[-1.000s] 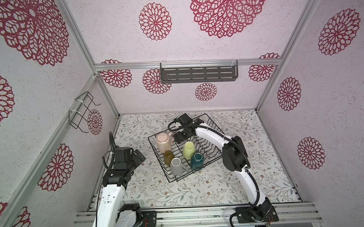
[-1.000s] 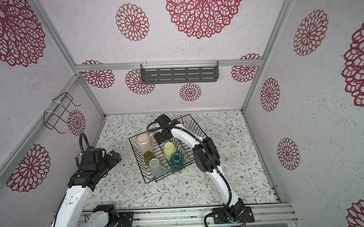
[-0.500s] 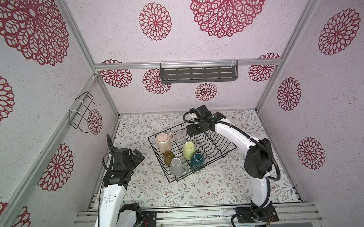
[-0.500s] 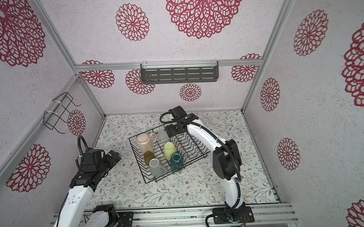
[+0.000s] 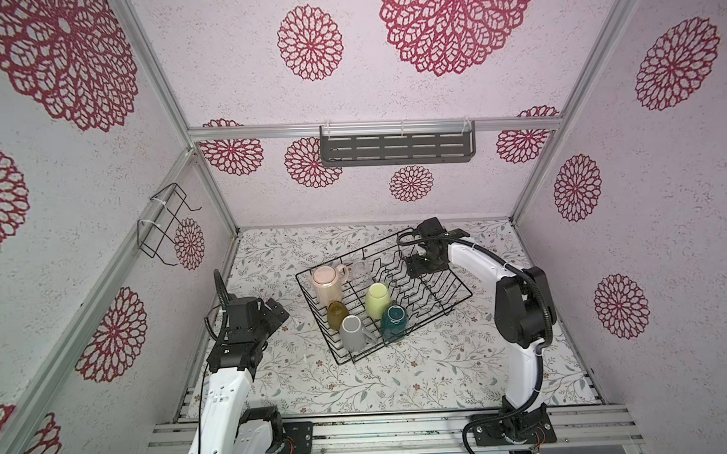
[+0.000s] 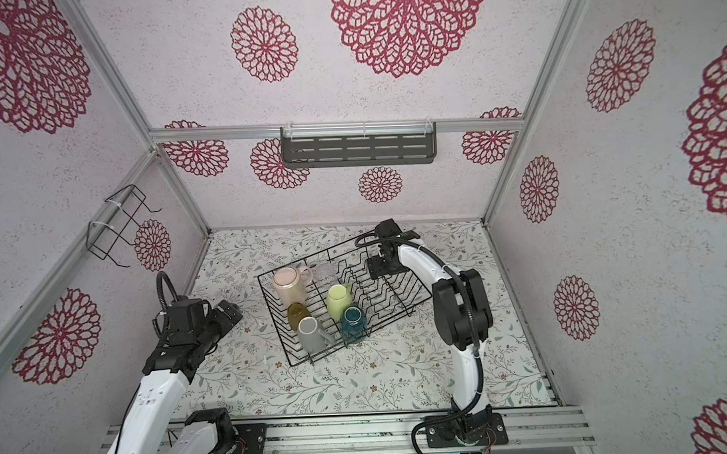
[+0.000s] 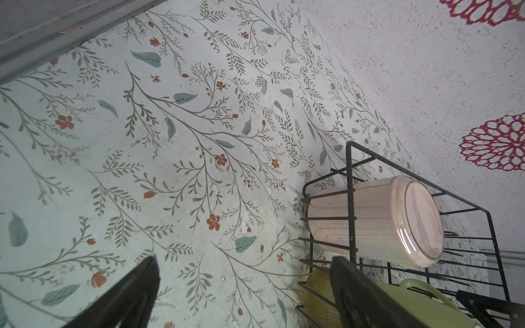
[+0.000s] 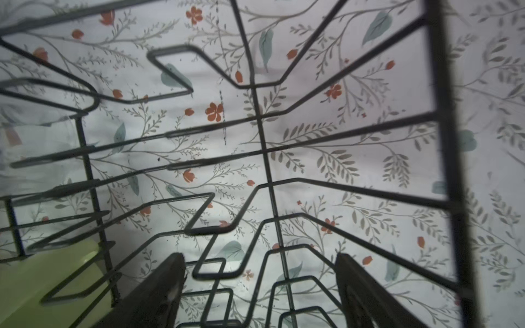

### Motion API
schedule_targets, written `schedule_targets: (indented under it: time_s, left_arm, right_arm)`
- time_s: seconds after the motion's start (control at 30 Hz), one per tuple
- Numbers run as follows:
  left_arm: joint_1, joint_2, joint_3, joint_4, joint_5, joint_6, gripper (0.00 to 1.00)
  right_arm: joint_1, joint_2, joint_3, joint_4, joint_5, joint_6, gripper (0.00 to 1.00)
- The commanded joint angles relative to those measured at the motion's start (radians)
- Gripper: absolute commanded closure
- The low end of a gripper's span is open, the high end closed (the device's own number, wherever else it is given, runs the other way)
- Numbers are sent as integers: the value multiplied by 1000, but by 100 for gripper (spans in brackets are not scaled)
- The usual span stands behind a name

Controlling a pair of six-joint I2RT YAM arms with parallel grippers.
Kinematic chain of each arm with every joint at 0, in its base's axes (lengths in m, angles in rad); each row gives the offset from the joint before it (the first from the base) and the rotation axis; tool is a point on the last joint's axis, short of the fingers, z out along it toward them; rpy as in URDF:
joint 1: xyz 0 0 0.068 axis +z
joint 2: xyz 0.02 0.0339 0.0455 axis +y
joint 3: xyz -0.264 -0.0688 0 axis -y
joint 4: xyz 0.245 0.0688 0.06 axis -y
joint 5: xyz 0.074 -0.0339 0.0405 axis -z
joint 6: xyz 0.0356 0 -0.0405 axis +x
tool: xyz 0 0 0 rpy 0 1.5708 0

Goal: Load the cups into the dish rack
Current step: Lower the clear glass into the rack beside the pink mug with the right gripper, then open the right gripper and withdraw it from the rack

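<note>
The right arm rose from its base on the near side of the dish rack (image 5: 433, 294) (image 6: 391, 295), bent sharply at the elbow and reached over the rack's far right corner. Its wrist was turned downward, so the right gripper (image 5: 425, 268) (image 6: 382, 269) hung just above the zigzag dividers, at the end of the rack away from the cups. Its jaws stood well apart with nothing between them.

The left arm was folded up to the left of the rack. The left gripper (image 5: 278, 312) (image 6: 229, 314) pointed toward the rack's left side, apart from it. Its jaws were spread wide and held nothing.

In both top views all six cups sat inside the rack, gathered at its left end:
- The large pink mug (image 5: 326, 283) (image 6: 289, 284) was in the left corner, base up.
- The small clear glass (image 5: 360, 270) (image 6: 324, 272) was just beside it.
- The pale yellow-green mug (image 5: 377, 300) (image 6: 339, 299) was toward the rack's middle.
- The amber glass tumbler (image 5: 337, 314) (image 6: 296, 315), light grey mug (image 5: 352, 332) (image 6: 311, 334) and dark teal mug (image 5: 393, 320) (image 6: 352, 322) were nearer the rack's near edge.

The left wrist view caught only three cups. The pink mug (image 7: 377, 221) showed behind the rack's (image 7: 350, 198) corner wires. The tumbler (image 7: 318, 295) and the yellow-green mug (image 7: 420, 301) were partly hidden by a finger of the left gripper (image 7: 245, 259). Much of that view was floral table (image 7: 142, 142).

The right wrist view showed what no other view did: the divider wires (image 8: 264, 153) close up, with the table (image 8: 355, 142) visible through them below the parted right gripper (image 8: 259, 257). Only the yellow-green mug (image 8: 42, 284) and the clear glass showed there, at the edge.
</note>
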Motion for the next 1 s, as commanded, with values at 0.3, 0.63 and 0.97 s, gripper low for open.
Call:
schedule_targets:
  time_s: [0.3, 0.63, 0.97]
  left_arm:
    - [13, 54, -1, 63, -5, 17, 3]
    - [13, 64, -9, 131, 45, 55, 3]
    - [13, 223, 55, 228, -59, 200, 3]
  right_arm:
    - [-32, -97, -166, 121, 88, 82, 40]
    - [-114, -316, -430, 258, 118, 197, 33]
    - [-118, -707, -743, 648, 31, 265, 1]
